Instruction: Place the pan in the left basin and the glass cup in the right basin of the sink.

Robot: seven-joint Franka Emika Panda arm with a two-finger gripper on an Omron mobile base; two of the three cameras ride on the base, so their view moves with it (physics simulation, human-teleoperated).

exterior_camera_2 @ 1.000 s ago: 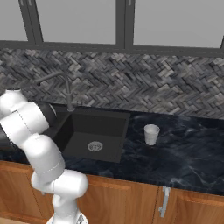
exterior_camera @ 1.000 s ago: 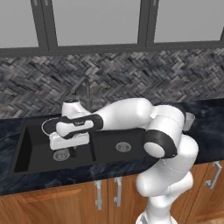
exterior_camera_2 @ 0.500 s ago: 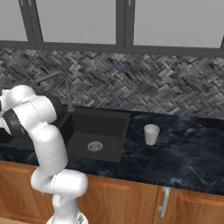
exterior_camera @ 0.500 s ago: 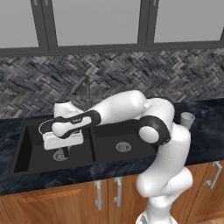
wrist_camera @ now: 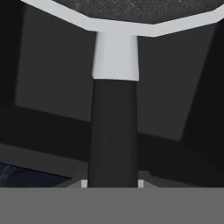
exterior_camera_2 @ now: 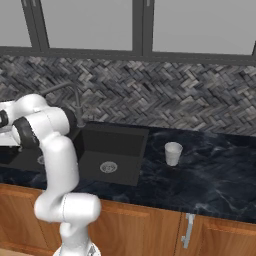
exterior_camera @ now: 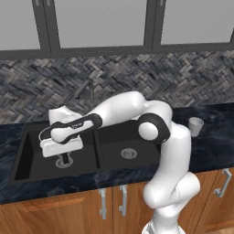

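Note:
In the hand view my gripper (wrist_camera: 112, 183) is shut on the pan's black handle (wrist_camera: 113, 131), which runs straight away from the camera to a silvery neck and the pan's pale rim (wrist_camera: 131, 27). From the left base view, the gripper (exterior_camera: 64, 156) hangs low inside the left basin (exterior_camera: 29, 157), just above its drain, and the hand hides part of the pan. The right basin (exterior_camera: 130, 137) holds nothing but its silver drain. The glass cup (exterior_camera: 195, 126) (exterior_camera_2: 173, 153) stands upright on the counter right of the sink, far from the gripper.
A dark slim faucet (exterior_camera: 89, 91) (exterior_camera_2: 70, 95) rises behind the sink divider, close above my forearm. Dark marble counter (exterior_camera_2: 215, 175) stretches to the right of the cup. Wooden cabinet fronts run below, with a herringbone backsplash behind.
The arm has stretched further left and the hand has sunk a little deeper into the left basin, grip unchanged. The glass cup has not moved.

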